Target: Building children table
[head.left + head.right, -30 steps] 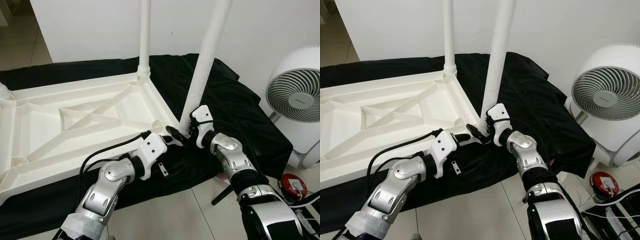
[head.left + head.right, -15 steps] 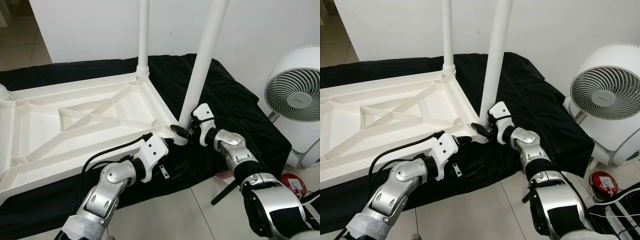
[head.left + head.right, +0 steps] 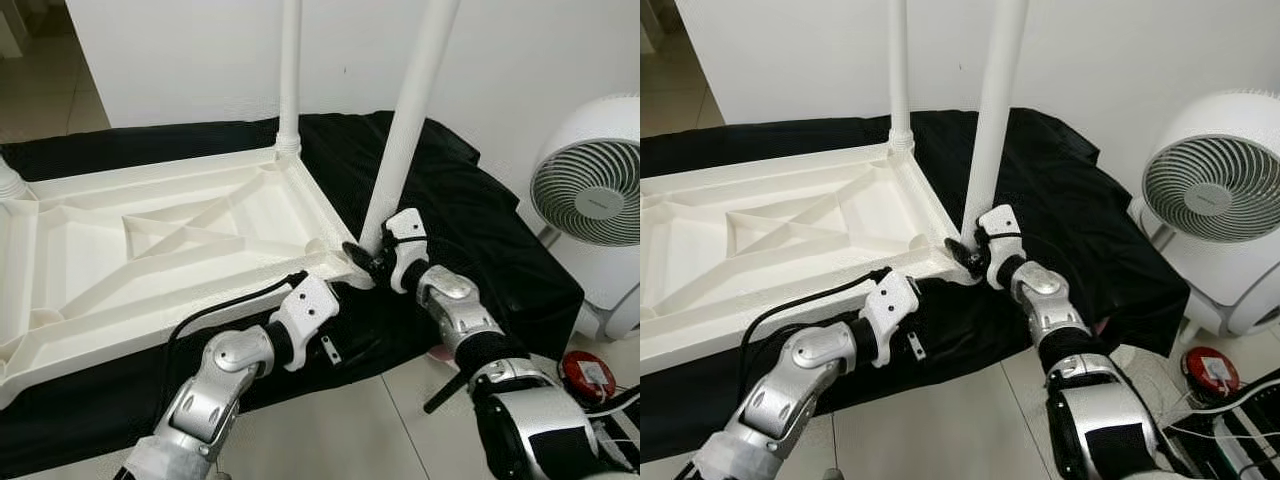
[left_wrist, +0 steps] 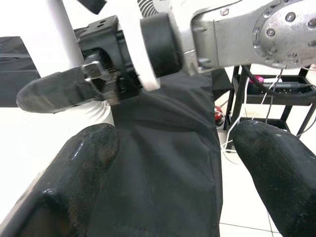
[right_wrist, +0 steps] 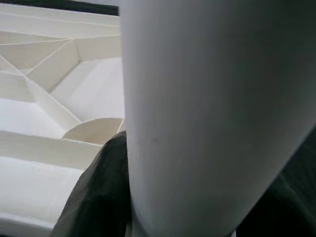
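Note:
The white plastic table top (image 3: 170, 235) lies upside down on a black cloth (image 3: 470, 215). One white leg (image 3: 289, 80) stands in its far right corner. A second table leg (image 3: 405, 130) rises from the near right corner, and my right gripper (image 3: 365, 258) is shut on its base; in the right wrist view a black finger (image 5: 96, 192) presses against the table leg (image 5: 207, 113). My left gripper (image 4: 173, 148) is open, just below the table's near edge, with only cloth between its fingers (image 4: 74, 168). Its fingertips are hard to make out against the cloth in the eye views.
A white floor fan (image 3: 590, 190) stands at the right. A red object (image 3: 585, 375) and cables lie on the tiles beside my right arm. The base of a leg, cut off by the picture's edge, sits at the table's far left corner. A white wall rises behind.
My left gripper has stayed below the table's near edge. The right gripper has kept its hold on the leg.

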{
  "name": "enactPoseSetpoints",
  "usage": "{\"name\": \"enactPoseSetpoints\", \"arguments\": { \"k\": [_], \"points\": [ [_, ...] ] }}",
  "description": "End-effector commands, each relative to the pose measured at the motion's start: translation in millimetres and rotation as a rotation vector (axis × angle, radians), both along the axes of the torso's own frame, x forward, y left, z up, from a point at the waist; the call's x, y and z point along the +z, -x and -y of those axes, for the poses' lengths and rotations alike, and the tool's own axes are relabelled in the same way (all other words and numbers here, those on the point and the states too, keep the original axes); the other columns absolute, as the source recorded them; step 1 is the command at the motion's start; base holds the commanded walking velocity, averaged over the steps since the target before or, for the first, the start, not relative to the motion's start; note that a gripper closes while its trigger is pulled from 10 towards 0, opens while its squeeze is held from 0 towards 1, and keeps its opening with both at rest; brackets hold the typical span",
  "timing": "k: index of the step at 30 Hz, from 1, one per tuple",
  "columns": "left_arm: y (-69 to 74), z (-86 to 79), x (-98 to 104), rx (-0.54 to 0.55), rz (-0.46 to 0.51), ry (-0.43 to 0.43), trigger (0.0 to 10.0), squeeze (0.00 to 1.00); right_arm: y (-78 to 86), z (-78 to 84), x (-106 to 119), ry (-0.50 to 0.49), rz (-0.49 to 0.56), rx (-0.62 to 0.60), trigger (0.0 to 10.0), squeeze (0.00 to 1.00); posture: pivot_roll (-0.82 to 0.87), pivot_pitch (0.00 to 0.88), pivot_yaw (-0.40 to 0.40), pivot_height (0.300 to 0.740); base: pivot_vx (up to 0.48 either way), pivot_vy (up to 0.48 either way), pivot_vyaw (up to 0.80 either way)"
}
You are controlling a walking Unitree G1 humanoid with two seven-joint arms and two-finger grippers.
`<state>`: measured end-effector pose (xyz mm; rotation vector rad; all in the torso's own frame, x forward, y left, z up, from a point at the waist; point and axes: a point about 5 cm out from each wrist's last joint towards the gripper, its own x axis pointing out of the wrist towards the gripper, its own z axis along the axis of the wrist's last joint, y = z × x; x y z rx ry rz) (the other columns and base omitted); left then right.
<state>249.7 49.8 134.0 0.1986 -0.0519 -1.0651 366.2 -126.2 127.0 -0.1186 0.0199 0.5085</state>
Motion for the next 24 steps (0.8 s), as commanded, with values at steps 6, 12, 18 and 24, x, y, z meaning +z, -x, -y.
{"name": "enactPoseSetpoints", "arguments": {
  "k": [6,12,18,24],
  "points": [
    [3.1,3.8,-2.2,0.021,-0.01,0.001,10.0,0.0,7.2,-4.0,-13.0,-0.09,-0.057,-0.267,10.0,0.0,-0.01,0.0,-0.072,0.74,0.0,0.0,0.0],
    [4.0,5.0,-2.8,0.019,-0.016,0.006,10.0,0.0,14.8,-17.5,-17.4,-0.144,-0.056,-0.481,10.0,0.0,-0.01,0.0,-0.078,0.74,0.0,0.0,0.0],
    [3.3,6.8,-2.2,0.021,-0.014,0.01,10.0,0.0,15.5,-27.8,-15.4,-0.187,-0.056,-0.556,10.0,0.0,-0.01,0.0,-0.08,0.74,0.0,0.0,0.0],
    [2.6,6.6,-1.9,0.024,-0.012,0.01,10.0,0.0,15.9,-24.3,-7.2,-0.172,-0.011,-0.556,10.0,1.0,-0.01,0.0,-0.083,0.74,0.0,0.0,0.0]
  ]
}}
